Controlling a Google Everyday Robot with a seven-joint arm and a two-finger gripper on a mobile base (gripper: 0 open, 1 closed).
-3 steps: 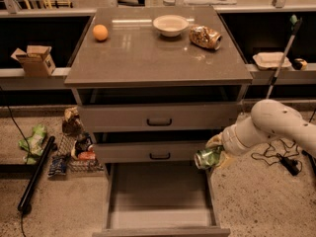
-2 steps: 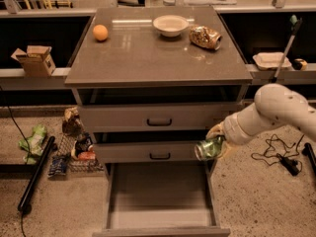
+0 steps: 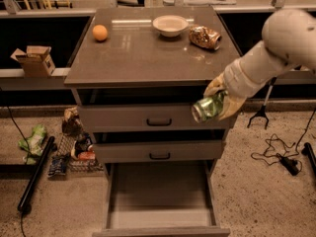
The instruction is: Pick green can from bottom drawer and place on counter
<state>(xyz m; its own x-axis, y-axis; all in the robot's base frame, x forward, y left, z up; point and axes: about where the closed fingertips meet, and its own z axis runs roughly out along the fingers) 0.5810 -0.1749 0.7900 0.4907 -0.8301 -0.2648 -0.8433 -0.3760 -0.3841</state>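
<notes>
My gripper [image 3: 217, 101] is shut on the green can [image 3: 207, 107], held tilted on its side in the air in front of the cabinet's right side, level with the top closed drawer and just below the counter's front edge. The counter [image 3: 148, 53] is a glossy grey-brown top. The bottom drawer [image 3: 160, 194] is pulled open below, its grey floor bare. My white arm [image 3: 276, 43] reaches in from the upper right.
On the counter stand an orange [image 3: 99, 32], a white bowl [image 3: 170, 24] and a gold-brown shiny can [image 3: 204, 36]. Two closed drawers with black handles [image 3: 159, 122] sit above the open one. Clutter and a cardboard box [image 3: 35, 59] lie left; cables lie right.
My gripper has lifted the green can upward, from beside the middle drawer to the height of the top drawer, near the counter's edge.
</notes>
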